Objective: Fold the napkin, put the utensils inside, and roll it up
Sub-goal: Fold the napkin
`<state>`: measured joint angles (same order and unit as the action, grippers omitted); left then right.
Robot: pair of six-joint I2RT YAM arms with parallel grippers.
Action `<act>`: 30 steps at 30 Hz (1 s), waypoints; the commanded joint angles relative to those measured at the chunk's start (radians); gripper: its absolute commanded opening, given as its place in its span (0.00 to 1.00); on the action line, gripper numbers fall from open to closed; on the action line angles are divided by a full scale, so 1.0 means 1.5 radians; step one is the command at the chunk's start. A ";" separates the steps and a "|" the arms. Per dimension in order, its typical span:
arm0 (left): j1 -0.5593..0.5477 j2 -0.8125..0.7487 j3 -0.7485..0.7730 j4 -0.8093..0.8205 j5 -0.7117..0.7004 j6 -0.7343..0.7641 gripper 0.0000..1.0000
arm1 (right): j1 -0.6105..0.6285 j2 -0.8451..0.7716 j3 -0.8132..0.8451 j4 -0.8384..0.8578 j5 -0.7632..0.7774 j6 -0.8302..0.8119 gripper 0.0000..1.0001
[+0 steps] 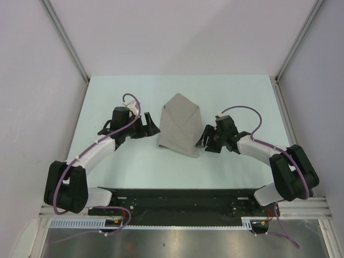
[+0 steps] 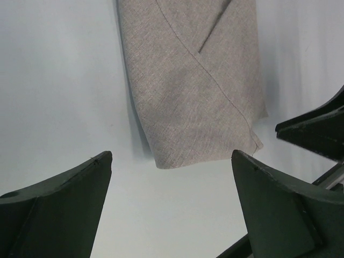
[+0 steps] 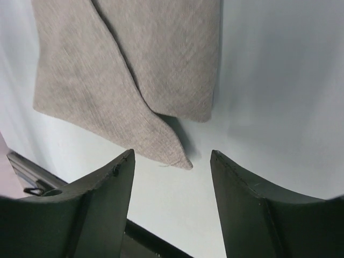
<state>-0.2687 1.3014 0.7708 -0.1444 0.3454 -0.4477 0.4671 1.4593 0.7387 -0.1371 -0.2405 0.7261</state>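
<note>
Near edge of the desk (image 1: 107,97): both arm bases sit here, and each arm reaches inward toward the middle.

Left pincer (image 1: 152,129): you have it low over the desk, just left of the napkin (image 1: 180,124). Its jaws stand wide apart with nothing between them. In its own wrist view the cloth's blunt end (image 2: 199,97) lies just ahead of the open fingers (image 2: 70,204), not touching them.

Right pincer (image 1: 205,141): just right of the napkin's near right corner. Jaws are open and empty. In the right wrist view a pointed flap (image 3: 161,145) lies just beyond the gap.

Middle of the desk: the napkin lies flat between the two pincers, folded into overlapping flaps. Its near end is broad, and its far end narrows to a point toward the far edge.
</note>
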 commanded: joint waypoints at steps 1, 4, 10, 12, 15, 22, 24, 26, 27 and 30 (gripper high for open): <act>-0.002 0.016 -0.009 0.056 0.017 -0.031 0.96 | 0.029 0.035 -0.015 0.039 -0.026 0.033 0.60; -0.003 0.013 -0.008 0.049 0.010 -0.027 0.96 | 0.034 0.050 -0.027 0.050 -0.031 0.045 0.57; -0.003 0.009 -0.011 0.037 0.007 -0.021 0.97 | 0.046 0.066 -0.030 0.059 -0.029 0.061 0.53; -0.002 0.009 -0.014 0.037 0.007 -0.020 0.97 | 0.049 0.077 -0.031 0.070 -0.032 0.067 0.47; -0.002 0.011 -0.012 0.035 0.008 -0.020 0.98 | 0.051 0.096 -0.030 0.082 -0.047 0.075 0.31; -0.002 0.004 -0.008 0.031 0.002 -0.018 0.98 | 0.055 0.084 0.022 0.033 -0.039 0.051 0.00; -0.002 0.006 -0.005 0.030 0.001 -0.017 0.98 | 0.055 0.074 0.059 0.015 -0.037 0.030 0.00; -0.002 0.008 -0.005 0.030 0.000 -0.017 0.99 | 0.055 0.070 0.084 -0.013 -0.036 0.015 0.00; -0.001 0.008 -0.004 0.030 0.000 -0.017 0.99 | 0.054 0.066 0.117 -0.022 -0.028 -0.001 0.00; -0.001 0.006 0.001 0.030 -0.005 -0.017 0.98 | 0.047 0.070 0.172 -0.056 -0.007 -0.032 0.00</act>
<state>-0.2691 1.3293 0.7540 -0.1158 0.3443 -0.4709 0.5430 1.5990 0.8661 -0.1589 -0.2958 0.7616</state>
